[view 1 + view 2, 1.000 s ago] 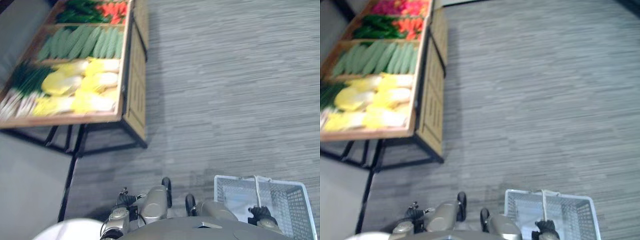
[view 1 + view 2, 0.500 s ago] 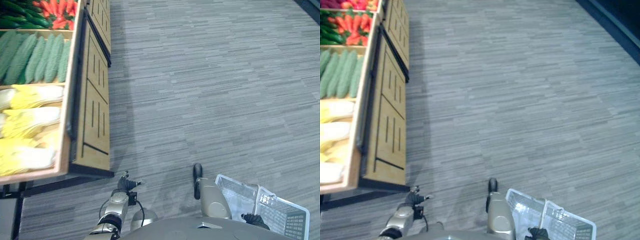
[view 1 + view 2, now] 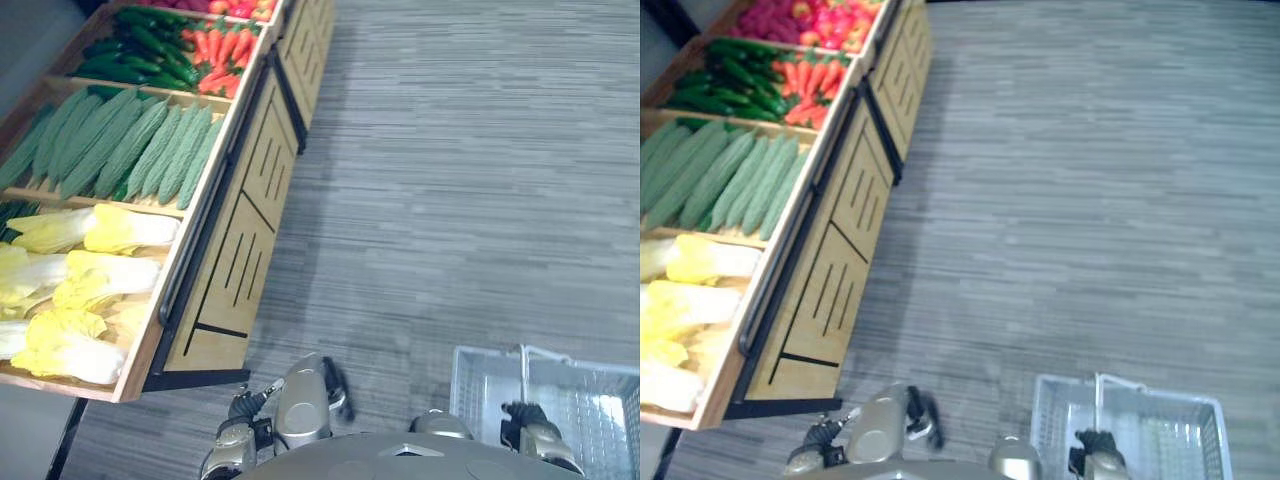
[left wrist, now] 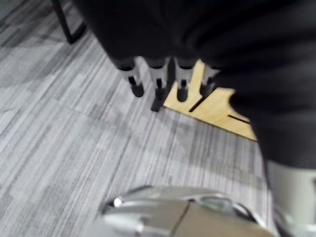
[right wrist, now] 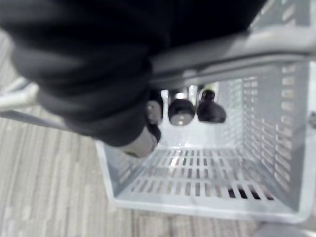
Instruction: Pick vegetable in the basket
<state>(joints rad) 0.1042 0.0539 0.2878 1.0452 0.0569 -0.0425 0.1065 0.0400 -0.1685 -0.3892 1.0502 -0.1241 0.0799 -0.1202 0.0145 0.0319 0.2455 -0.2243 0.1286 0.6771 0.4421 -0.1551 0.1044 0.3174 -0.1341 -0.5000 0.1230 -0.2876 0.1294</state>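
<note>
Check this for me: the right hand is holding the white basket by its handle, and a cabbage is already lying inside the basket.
One thing is wrong: no cabbage lies inside. The right hand does hold the white basket by its handle, but the basket is empty, as the right wrist view shows. The cabbages lie on the wooden stand.

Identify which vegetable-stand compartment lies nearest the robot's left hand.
The compartment of pale yellow cabbages, at the near end of the stand; the bumpy green gourds and red vegetables lie farther from the left hand.
</note>
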